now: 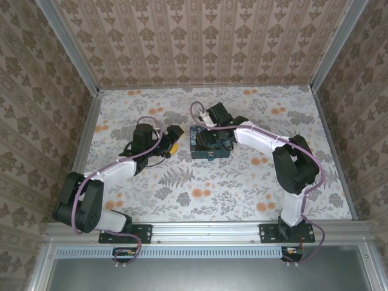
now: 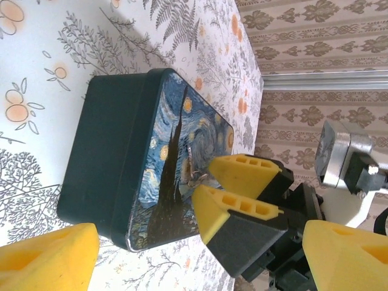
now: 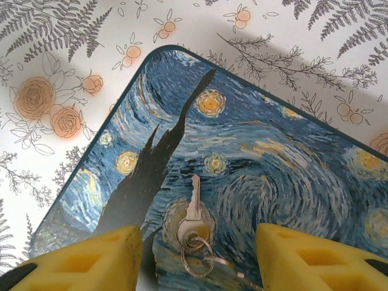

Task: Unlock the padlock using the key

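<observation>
The key (image 3: 193,203), small and silvery on a wire ring (image 3: 198,257), lies flat on the lid of the blue night-sky box (image 3: 273,157). My right gripper (image 3: 195,237) hovers over it, open, one yellow finger on each side of the key's head and neither touching it. From the left wrist view the right gripper (image 2: 203,179) points its tips at the key (image 2: 193,171) on the box lid. My left gripper (image 2: 200,236) stands wide open just left of the box, holding nothing. The padlock is at the front of the box.
The box (image 1: 197,151) sits mid-table between the two grippers (image 1: 174,142) (image 1: 209,140). Flower-print tabletop (image 1: 242,188) lies open in front and to the sides. Wallpapered walls with metal frame rails (image 1: 85,133) close in the table.
</observation>
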You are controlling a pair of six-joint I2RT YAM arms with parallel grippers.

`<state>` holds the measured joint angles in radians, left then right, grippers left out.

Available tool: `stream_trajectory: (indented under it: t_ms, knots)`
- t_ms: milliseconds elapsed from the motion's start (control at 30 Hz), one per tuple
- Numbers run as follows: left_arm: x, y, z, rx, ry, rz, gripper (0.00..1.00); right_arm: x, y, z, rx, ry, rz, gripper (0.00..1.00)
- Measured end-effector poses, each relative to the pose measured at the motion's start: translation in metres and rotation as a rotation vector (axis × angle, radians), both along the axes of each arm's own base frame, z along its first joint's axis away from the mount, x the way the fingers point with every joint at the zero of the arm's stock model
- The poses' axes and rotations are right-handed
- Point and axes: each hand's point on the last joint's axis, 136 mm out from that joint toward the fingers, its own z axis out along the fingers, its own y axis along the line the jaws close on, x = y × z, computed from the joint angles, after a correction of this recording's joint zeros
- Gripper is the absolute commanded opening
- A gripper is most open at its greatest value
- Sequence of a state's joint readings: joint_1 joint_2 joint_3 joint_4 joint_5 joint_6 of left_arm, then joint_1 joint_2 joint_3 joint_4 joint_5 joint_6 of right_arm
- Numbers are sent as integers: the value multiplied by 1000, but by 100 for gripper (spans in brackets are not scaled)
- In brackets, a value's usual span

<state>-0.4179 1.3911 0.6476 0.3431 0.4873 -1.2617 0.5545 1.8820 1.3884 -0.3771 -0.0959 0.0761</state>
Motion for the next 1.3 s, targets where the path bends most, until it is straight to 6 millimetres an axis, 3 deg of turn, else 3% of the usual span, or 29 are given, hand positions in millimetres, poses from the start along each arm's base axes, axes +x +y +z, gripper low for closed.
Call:
stream_trajectory:
  t_ms: [900,1133,1300]
  knots:
    - [-1,4,-5,7,11,8,90,-13,-6,-6,-5,16,22,20]
    - [-1,4,-5,7,11,8,90,-13,-5,-5,5,20,16,0]
    - [-1,4,-4,6,9,8,90,-16,-1,-4,31,36,17,0]
